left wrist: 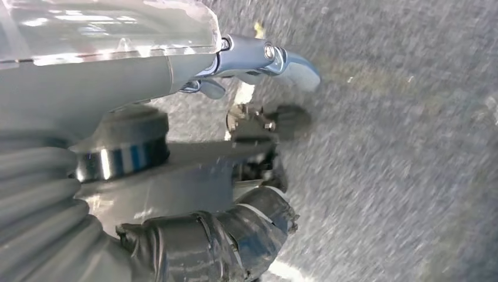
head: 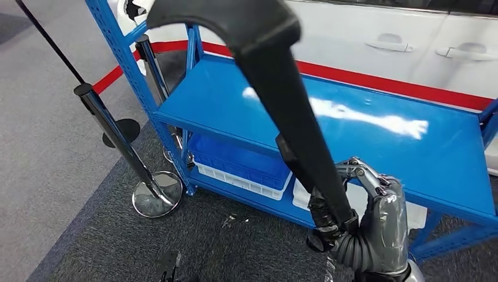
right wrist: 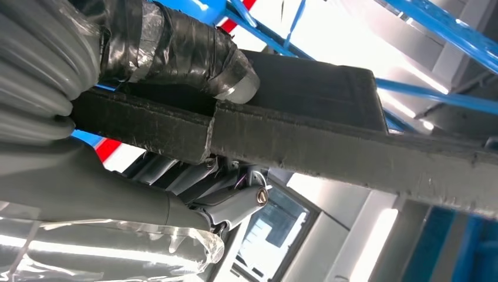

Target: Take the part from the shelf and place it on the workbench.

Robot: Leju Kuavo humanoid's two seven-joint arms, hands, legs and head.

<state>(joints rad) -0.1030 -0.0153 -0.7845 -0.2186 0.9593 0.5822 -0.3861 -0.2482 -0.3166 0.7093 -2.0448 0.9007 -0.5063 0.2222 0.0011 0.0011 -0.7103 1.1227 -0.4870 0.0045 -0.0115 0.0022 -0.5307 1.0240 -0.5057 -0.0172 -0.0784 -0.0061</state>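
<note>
A long black part (head: 282,94), a stiff curved strip with a wider hooked end, rises from low in the head view towards the camera. My right hand (head: 376,223) grips its lower end in front of the blue shelf (head: 376,135). In the right wrist view the part (right wrist: 329,135) runs across the picture as a dark felt-like bar, and the taped thumb (right wrist: 182,53) of my right hand (right wrist: 194,194) lies over it with the fingers under it. My left hand (left wrist: 176,153) hangs over grey carpet with its fingers apart and nothing in it.
The shelf's top board is bare and glossy. A blue bin (head: 235,158) and a white bin (head: 411,211) sit on its lower level. Chrome barrier posts with round bases (head: 155,194) stand at the left. A white car (head: 411,41) is behind the shelf.
</note>
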